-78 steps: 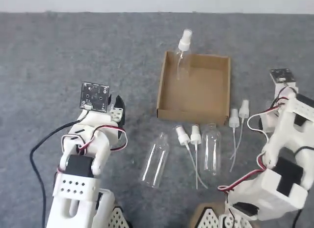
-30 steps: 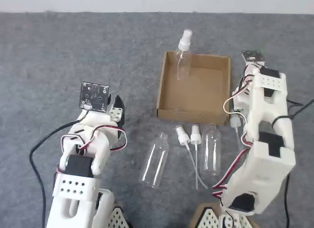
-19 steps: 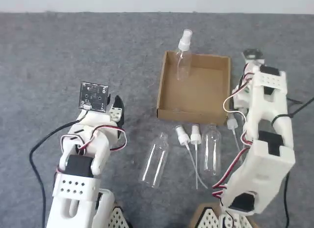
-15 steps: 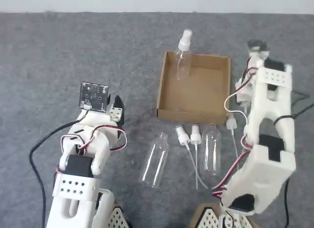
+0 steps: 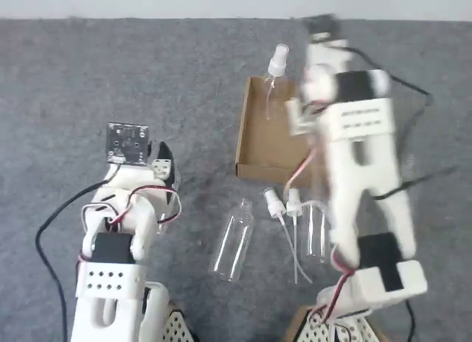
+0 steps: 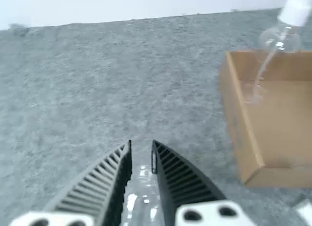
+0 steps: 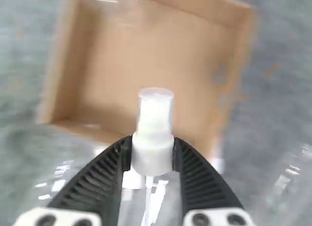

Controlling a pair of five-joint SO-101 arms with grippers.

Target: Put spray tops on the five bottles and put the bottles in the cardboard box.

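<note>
Swung over the box (image 5: 254, 135), my right gripper (image 7: 152, 145) pinches a spray top (image 7: 155, 114) by its collar (leaving the bottom free to seat, I'd guess).

The table (image 5: 74, 69) is being covered by rough grey cloth. The cardboard box (image 5: 258, 170) is being seen as matt brown card, the bottle (image 5: 232, 239) as clear shiny plastic, the spray top (image 7: 155, 123) as smooth white plastic.

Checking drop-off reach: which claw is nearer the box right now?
Right. The right claw, gripping a spray top, hangs over the box; the left claw is off to its left in the high view, apart from it.
</note>
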